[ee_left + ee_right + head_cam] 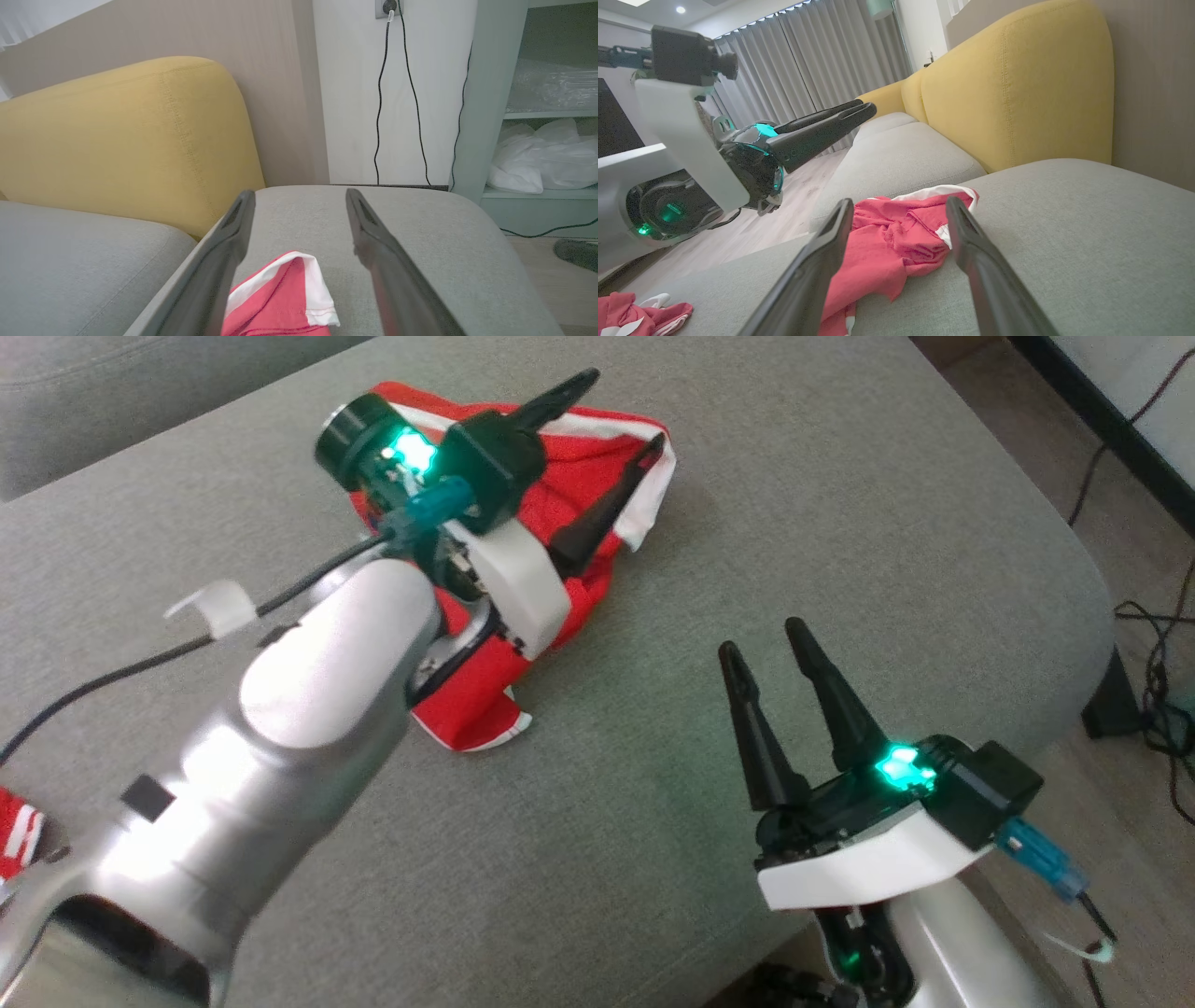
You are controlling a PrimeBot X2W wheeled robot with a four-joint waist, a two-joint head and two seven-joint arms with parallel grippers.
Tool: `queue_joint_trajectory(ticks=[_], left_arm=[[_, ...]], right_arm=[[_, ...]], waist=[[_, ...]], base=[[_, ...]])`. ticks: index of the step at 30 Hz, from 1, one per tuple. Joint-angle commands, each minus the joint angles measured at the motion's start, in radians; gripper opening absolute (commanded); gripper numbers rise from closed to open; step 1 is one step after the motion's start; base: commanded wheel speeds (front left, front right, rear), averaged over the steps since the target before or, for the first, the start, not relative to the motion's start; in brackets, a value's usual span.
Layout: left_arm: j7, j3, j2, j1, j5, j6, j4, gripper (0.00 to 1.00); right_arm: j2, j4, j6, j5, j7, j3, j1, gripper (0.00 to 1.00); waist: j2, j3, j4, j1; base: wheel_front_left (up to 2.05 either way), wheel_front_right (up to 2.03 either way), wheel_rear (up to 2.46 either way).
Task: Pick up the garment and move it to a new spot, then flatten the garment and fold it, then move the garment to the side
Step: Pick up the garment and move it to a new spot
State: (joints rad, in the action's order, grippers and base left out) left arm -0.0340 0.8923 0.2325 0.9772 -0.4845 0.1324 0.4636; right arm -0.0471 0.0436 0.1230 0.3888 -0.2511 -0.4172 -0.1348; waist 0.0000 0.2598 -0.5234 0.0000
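The garment [471, 695] is red with white trim and lies crumpled on the grey cushion [840, 504]. My left gripper [624, 409] hovers over its far part, open, with nothing between the fingers. In the left wrist view the left gripper [300, 192] stands wide, and a white-edged corner of the garment [285, 298] lies below it. My right gripper [764, 637] is open to the right of the garment, apart from it. The right wrist view looks past the right gripper [900, 201] at the garment [896, 242], with the left gripper [866, 109] above it.
A yellow sofa back [1017, 88] rises behind the cushion. A second red and white cloth [640, 315] lies at the near left, seen too as a red cloth [19, 831] in the head view. Black cables [1158, 663] trail on the floor to the right. A pale green shelf [537, 116] stands beyond.
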Motion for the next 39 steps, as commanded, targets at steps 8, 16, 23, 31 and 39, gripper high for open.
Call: queue_joint_trajectory(ticks=[8, 16, 23, 31, 39], left_arm=[[0.096, -0.104, 0.114, 0.01, -0.02, -0.063, -0.033, 1.0], [0.22, -0.18, 0.204, -0.221, -0.071, -0.179, -0.138, 1.0], [0.282, -0.226, 0.215, -0.47, -0.11, -0.287, -0.264, 1.0], [0.295, -0.359, 0.108, -0.725, -0.072, -0.37, -0.416, 1.0], [0.296, -0.443, 0.034, -0.788, 0.023, -0.3, -0.428, 1.0]], right_arm=[[-0.003, -0.018, 0.008, -0.018, -0.011, 0.057, -0.023, 1.0], [-0.003, 0.008, 0.008, -0.082, -0.011, 0.18, 0.004, 1.0], [-0.003, 0.027, 0.008, -0.137, -0.011, 0.253, 0.04, 1.0], [-0.003, 0.05, 0.008, -0.156, -0.011, 0.273, 0.076, 1.0], [-0.003, 0.079, 0.008, -0.184, -0.011, 0.276, 0.083, 1.0]], waist=[[0.0, -0.039, 0.106, 0.0], [0.0, -0.105, 0.299, 0.0], [0.0, -0.141, 0.442, 0.0], [0.0, -0.165, 0.516, 0.0], [0.0, -0.164, 0.534, 0.0]], base=[[0.0, 0.0, 0.0], [0.0, 0.0, 0.0], [0.0, 0.0, 0.0], [0.0, 0.0, 0.0], [0.0, 0.0, 0.0]])
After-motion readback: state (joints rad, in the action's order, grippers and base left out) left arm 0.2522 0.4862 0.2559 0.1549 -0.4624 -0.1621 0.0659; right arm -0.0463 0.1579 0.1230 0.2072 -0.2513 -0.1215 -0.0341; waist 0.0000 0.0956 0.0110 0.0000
